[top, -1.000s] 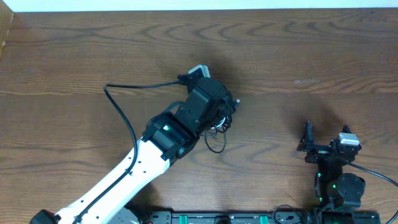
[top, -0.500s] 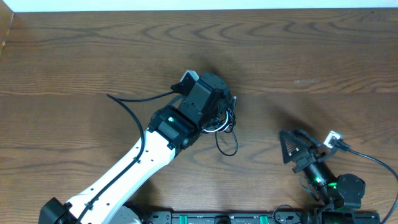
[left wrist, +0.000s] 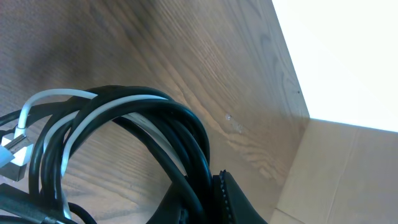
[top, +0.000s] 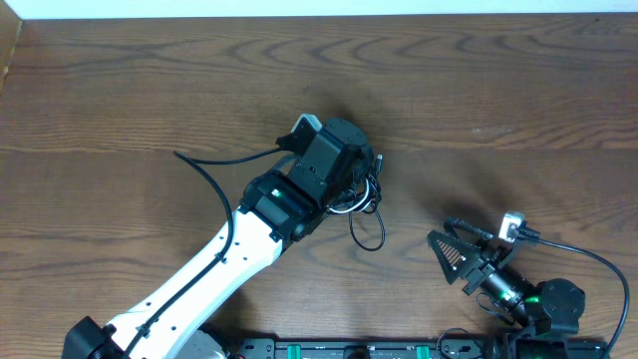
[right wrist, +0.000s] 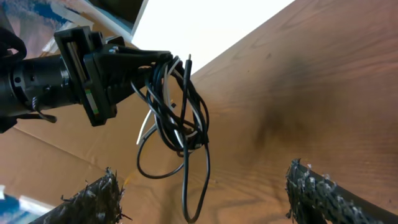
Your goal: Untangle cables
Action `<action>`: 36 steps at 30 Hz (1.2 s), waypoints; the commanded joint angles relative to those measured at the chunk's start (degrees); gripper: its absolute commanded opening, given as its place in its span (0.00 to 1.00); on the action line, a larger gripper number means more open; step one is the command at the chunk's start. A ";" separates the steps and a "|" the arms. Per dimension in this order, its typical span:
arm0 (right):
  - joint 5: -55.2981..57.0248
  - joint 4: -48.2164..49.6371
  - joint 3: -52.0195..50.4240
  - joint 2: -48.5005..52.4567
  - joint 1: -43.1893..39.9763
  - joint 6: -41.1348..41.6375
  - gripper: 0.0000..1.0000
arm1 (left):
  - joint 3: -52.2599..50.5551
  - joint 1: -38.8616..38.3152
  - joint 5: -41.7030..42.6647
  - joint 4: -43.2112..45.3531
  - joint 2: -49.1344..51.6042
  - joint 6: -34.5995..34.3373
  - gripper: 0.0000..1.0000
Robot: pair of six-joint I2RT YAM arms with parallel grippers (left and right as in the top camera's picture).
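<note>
Cables (right wrist: 177, 118) hang bunched from left claw (right wrist: 158, 62) (clamped tight).

The white-and-black left arm (top: 214, 269) stretches diagonally to mid-table, its black two-finger left gripper (right wrist: 148, 60) clamped on the bunched black-and-white cables (right wrist: 179, 118). The black right gripper (top: 451, 261) gapes wide near its base.

Black and white cables (left wrist: 189, 124) against a brown wood-grain table (top: 498, 80).

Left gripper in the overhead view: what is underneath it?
The bunched cables: black loops and a white strand poke out beside the left gripper, which is shut on them. From above, the grip itself and most of the tangle are covered.
</note>
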 commanded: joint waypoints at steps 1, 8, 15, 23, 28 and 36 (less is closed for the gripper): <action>-2.62 0.46 -0.09 0.04 0.31 1.88 0.83 | -0.20 -0.07 -1.33 -0.11 0.55 -0.79 0.08; -3.56 -1.09 -0.09 0.09 0.28 5.73 0.78 | -0.20 -0.07 -1.31 -0.92 0.55 -2.29 0.08; -3.87 -1.05 0.04 4.26 0.28 8.15 0.80 | -0.20 -0.07 2.84 -4.02 0.55 -15.76 0.08; -4.13 -1.05 2.84 16.52 0.28 11.93 0.72 | -0.20 -0.07 3.37 -4.44 0.55 -10.93 0.08; -9.68 4.74 5.84 24.65 0.28 13.97 0.95 | -0.20 -0.07 3.34 -2.82 0.55 -2.62 0.08; -8.98 21.70 5.86 28.79 0.31 24.96 0.84 | -0.20 -0.09 6.47 4.20 0.55 11.04 0.08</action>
